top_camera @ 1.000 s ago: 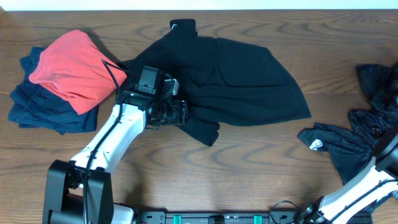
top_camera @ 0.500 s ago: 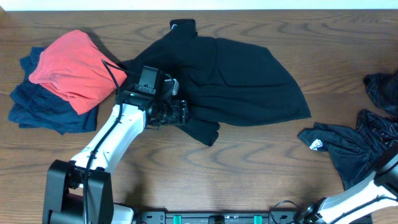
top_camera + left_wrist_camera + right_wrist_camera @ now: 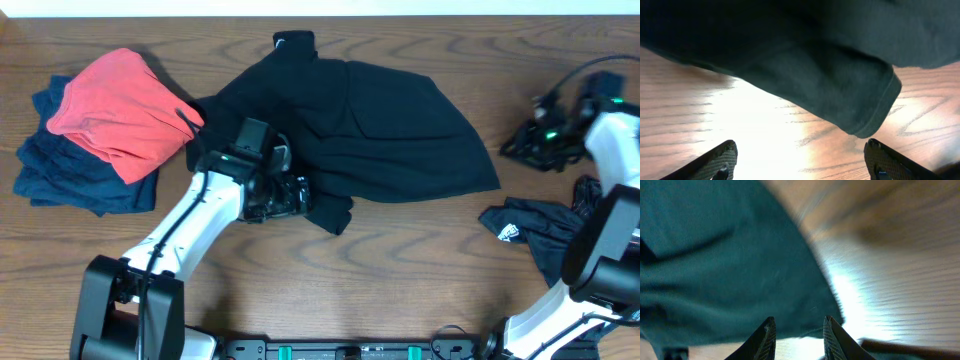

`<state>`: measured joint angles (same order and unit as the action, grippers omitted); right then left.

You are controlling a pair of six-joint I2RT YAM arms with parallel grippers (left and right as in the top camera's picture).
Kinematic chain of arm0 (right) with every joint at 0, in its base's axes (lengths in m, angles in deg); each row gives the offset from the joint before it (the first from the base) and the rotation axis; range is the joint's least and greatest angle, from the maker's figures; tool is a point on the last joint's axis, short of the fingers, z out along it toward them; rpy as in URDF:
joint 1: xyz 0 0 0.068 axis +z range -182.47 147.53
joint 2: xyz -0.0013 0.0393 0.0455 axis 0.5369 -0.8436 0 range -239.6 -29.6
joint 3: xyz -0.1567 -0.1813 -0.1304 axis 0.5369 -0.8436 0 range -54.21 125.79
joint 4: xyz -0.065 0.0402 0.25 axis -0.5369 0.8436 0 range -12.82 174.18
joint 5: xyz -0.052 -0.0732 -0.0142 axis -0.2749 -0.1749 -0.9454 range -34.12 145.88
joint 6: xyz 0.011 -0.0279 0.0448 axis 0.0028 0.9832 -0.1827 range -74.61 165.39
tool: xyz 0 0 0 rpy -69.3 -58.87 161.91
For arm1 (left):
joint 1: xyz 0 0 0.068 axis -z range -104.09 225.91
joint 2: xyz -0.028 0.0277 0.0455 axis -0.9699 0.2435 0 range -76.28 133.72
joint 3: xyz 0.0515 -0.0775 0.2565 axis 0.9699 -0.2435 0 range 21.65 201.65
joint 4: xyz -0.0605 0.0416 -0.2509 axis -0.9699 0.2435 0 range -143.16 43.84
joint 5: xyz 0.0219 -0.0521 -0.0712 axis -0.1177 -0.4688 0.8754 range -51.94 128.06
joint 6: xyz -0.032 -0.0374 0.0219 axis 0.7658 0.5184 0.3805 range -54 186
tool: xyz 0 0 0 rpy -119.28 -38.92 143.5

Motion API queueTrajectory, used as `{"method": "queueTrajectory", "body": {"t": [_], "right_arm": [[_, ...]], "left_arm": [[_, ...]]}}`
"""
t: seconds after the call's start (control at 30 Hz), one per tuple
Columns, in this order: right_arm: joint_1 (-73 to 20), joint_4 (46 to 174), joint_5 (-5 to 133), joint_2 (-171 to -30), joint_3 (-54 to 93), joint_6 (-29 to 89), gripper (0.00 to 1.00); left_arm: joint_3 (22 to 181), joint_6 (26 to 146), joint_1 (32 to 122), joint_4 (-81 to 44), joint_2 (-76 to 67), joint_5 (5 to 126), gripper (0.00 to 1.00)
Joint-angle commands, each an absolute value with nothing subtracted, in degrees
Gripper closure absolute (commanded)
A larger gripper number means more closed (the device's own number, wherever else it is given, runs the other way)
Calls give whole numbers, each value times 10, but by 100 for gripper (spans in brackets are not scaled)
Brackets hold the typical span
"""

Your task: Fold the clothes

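The clothes here are chiefly a black shirt (image 3: 390, 125) spread over the middle of the table. One sleeve (image 3: 330, 208) points toward the front. My left gripper (image 3: 298, 195) sits at that sleeve with its jaws wide open. In the left wrist view the sleeve hem (image 3: 860, 107) lies just beyond the left gripper (image 3: 800, 152), with nothing between its fingers. My right gripper (image 3: 522, 140) hovers off the shirt's right edge. The blurred right wrist view shows the right gripper (image 3: 799, 327) partly open and empty, with the dark cloth (image 3: 715, 265) ahead of it.
A red garment (image 3: 120, 105) lies on navy ones (image 3: 70, 180) at the far left. Another black garment (image 3: 545, 235) with a small white logo (image 3: 507, 232) lies at the front right, partly under the right arm (image 3: 610, 200). Bare wood runs along the table's front.
My right arm has swung up from the lower right corner to the shirt's right edge. The left gripper has shifted slightly toward the front and opened wider at the sleeve.
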<state>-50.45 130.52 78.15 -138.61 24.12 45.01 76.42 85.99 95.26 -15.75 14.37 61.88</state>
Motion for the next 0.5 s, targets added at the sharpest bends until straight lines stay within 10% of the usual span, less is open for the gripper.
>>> {"method": "queueTrajectory", "body": {"t": [0.0, 0.47], "right_arm": [[-475, 1308, 759, -1385, 201, 461, 70], [-480, 1286, 466, -1385, 79, 299, 72]], "left_arm": [[740, 886, 973, -181, 147, 616, 17], [722, 910, 987, -227, 147, 615, 16]]}}
